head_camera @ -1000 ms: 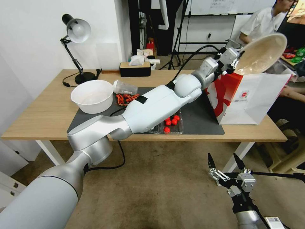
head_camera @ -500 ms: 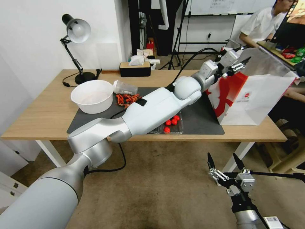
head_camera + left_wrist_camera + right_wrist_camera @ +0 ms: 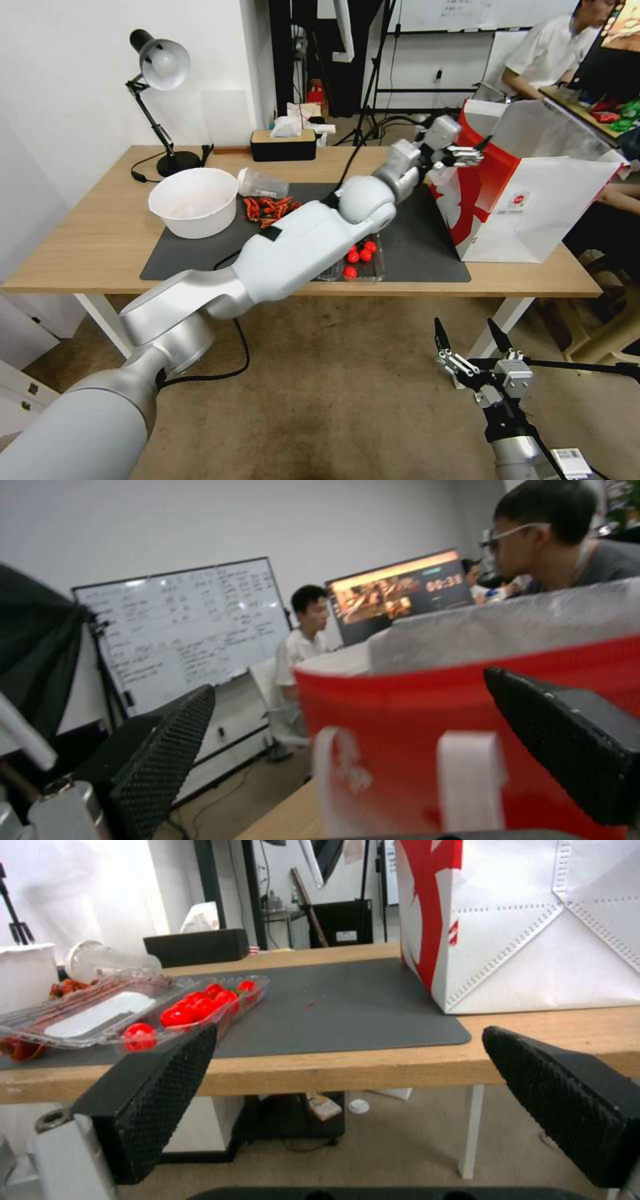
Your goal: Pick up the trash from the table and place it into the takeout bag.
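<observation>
The takeout bag (image 3: 533, 200), red and white, stands open at the right end of the table (image 3: 87, 233). My left gripper (image 3: 472, 155) hovers open and empty just outside the bag's upper left edge. In the left wrist view the bag's red side (image 3: 400, 715) and white handles show between the spread fingers (image 3: 167, 750). A clear plastic cup (image 3: 262, 183) lies on its side on the dark mat (image 3: 420, 253), next to a heap of red-orange scraps (image 3: 270, 207). My right gripper (image 3: 470, 343) hangs open below the table's front edge.
A big white bowl (image 3: 193, 200) sits on the mat's left part. Clear trays of red tomatoes (image 3: 360, 257) lie under my left forearm near the front edge. A desk lamp (image 3: 160, 67) and a black tissue box (image 3: 283, 145) stand at the back. A person's arm rests beside the bag.
The round beige dish held over the bag's mouth a second ago has left my left gripper. That gripper opened and drew back leftward from the bag. The right arm stayed still.
</observation>
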Robot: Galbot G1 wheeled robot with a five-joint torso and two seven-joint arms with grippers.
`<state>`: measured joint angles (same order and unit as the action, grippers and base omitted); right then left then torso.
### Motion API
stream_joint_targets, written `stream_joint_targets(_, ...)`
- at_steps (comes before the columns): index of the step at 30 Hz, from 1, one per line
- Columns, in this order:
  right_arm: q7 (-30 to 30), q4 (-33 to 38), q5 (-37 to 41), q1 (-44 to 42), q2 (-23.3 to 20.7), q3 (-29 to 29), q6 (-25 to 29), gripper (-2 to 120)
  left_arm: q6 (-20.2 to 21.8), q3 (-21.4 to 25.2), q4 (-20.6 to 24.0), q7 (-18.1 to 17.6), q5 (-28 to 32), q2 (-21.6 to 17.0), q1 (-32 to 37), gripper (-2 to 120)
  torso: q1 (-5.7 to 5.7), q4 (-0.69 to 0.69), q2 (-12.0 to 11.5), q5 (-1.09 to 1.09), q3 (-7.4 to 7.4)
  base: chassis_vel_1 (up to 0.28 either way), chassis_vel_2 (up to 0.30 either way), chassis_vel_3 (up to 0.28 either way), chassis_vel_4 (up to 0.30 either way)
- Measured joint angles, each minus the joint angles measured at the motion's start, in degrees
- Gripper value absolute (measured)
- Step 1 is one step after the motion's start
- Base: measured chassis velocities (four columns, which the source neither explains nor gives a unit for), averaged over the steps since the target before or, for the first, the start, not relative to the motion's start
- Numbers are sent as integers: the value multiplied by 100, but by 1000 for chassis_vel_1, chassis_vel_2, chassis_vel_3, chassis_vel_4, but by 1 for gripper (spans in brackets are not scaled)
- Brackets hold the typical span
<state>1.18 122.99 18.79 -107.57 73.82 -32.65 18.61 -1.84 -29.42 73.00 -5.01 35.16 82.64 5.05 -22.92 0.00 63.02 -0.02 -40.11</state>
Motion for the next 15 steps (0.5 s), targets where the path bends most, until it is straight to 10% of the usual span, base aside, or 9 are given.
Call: stream_joint_targets(15,77,-107,13,190,-75,123,-117,100,815,1140,1818,-57,-194,-1571,1500,100,0,0,1,-1,1,0,0,0,0)
